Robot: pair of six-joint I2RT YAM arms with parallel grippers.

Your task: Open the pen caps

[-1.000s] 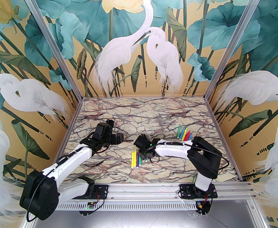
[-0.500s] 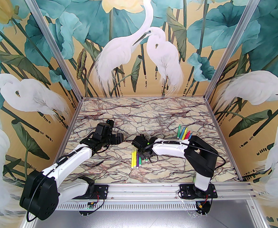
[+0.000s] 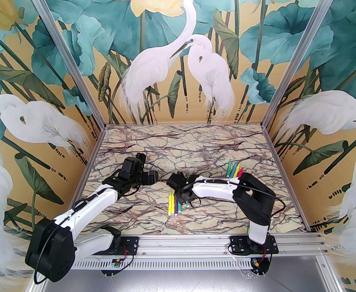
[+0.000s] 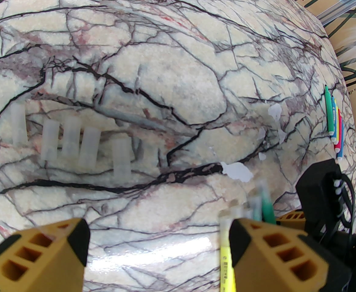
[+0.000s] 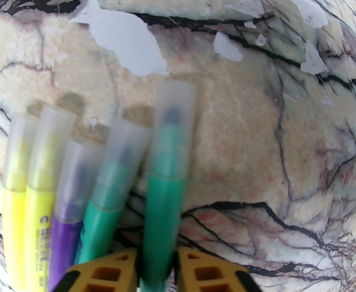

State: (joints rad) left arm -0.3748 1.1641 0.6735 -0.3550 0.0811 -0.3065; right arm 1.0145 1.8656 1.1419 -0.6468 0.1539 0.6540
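My right gripper point(image 5: 156, 255) is shut on a green pen point(image 5: 164, 199) whose pale see-through cap point(image 5: 175, 117) is still on. Left of it lie two yellow, a purple and a teal capped pen point(image 5: 41, 169), side by side on the marble table. From above, the right gripper point(image 3: 175, 190) sits over the far ends of these pens point(image 3: 173, 205). My left gripper point(image 4: 158, 236) stands open and holds nothing, a short way left of the right one point(image 3: 155, 177). Several loose caps point(image 4: 71, 137) lie in a row on the table ahead of it.
A bunch of uncapped pens point(image 3: 235, 170) lies at the right of the table, also in the left wrist view point(image 4: 333, 117). White peeled patches point(image 5: 126, 41) mark the marble surface. Painted walls enclose the table on three sides.
The right arm has shifted left, bringing its gripper closer to the left gripper over the row of capped pens. The left arm has not moved.
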